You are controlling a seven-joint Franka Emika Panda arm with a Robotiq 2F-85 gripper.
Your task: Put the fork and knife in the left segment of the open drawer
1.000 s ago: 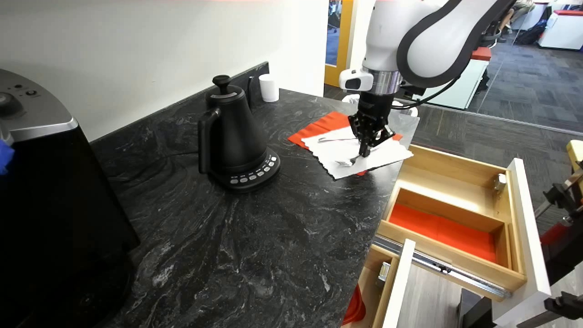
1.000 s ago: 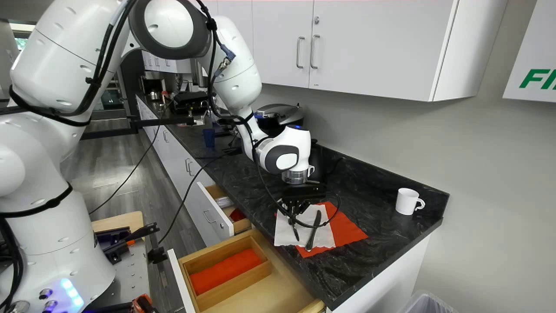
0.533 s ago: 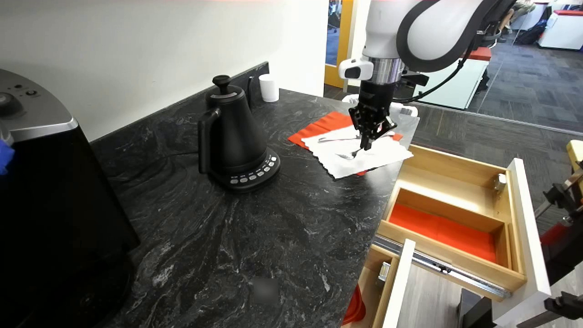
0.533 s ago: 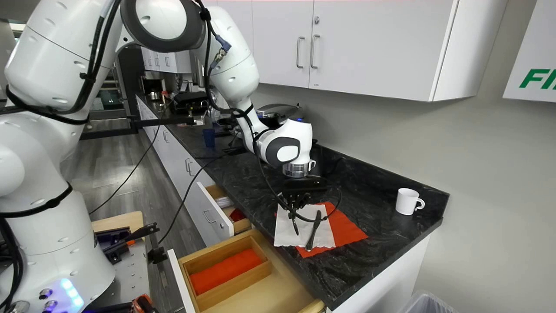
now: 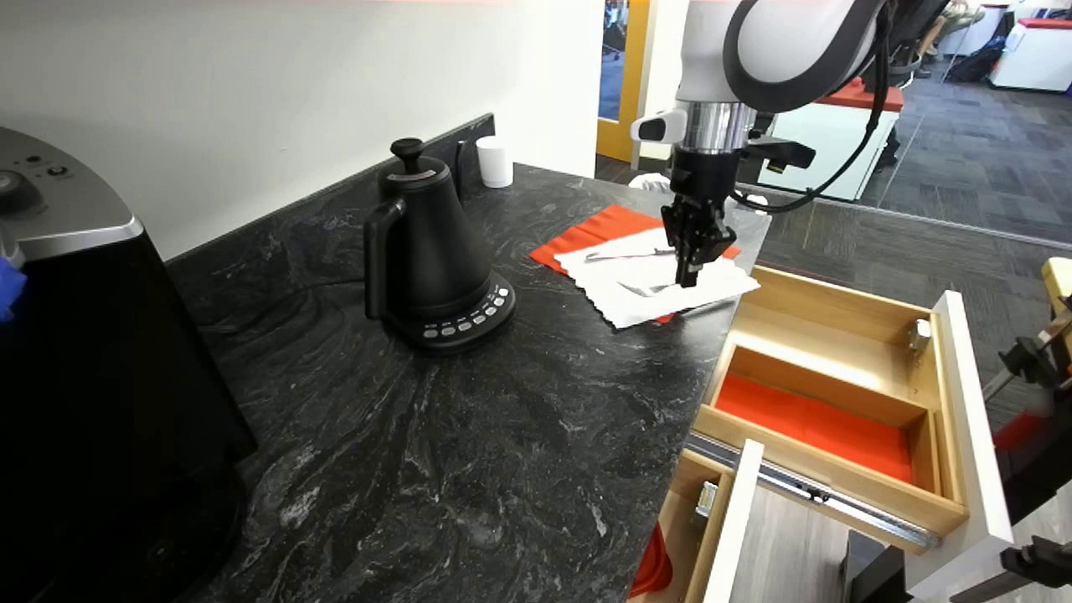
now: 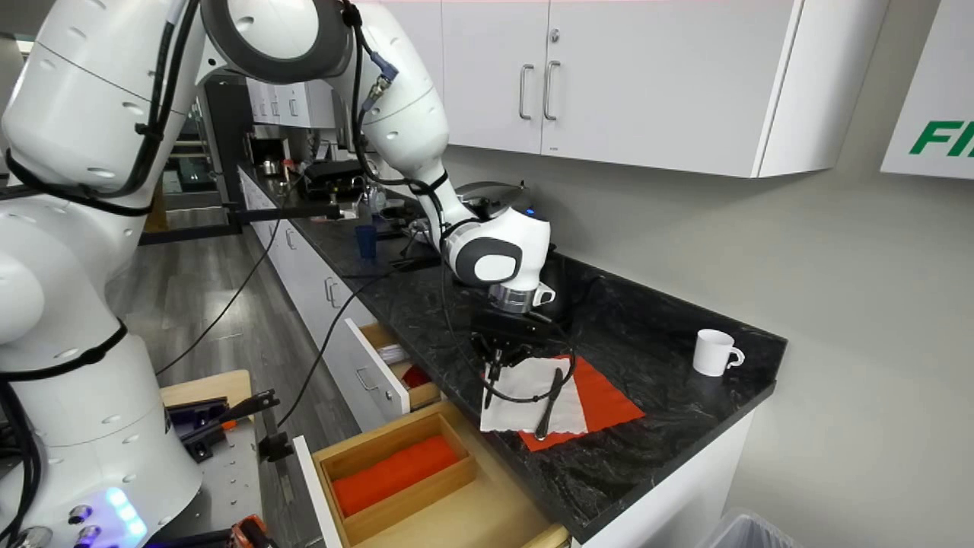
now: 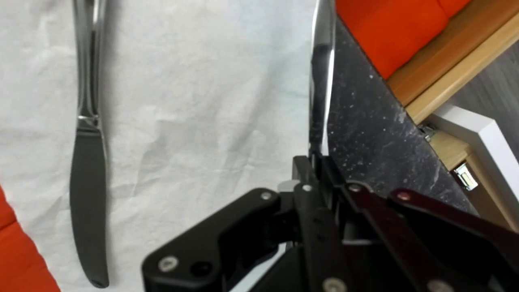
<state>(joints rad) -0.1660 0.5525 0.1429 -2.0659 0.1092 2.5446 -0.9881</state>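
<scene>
Gripping fork [image 7: 322, 81] in hand [image 7: 315, 162], clamped narrow, over white napkin [image 7: 194, 101] on bench [image 5: 502, 461]. Cannot tell about contact between fork and napkin. See knife [image 7: 90, 182] lying on same napkin, apart from fork. In both exterior views, see left segment [image 5: 812, 425], red-orange-floored, inside open drawer [image 5: 976, 419], below bench edge. See also white mug [image 6: 714, 352] upright on bench.
</scene>
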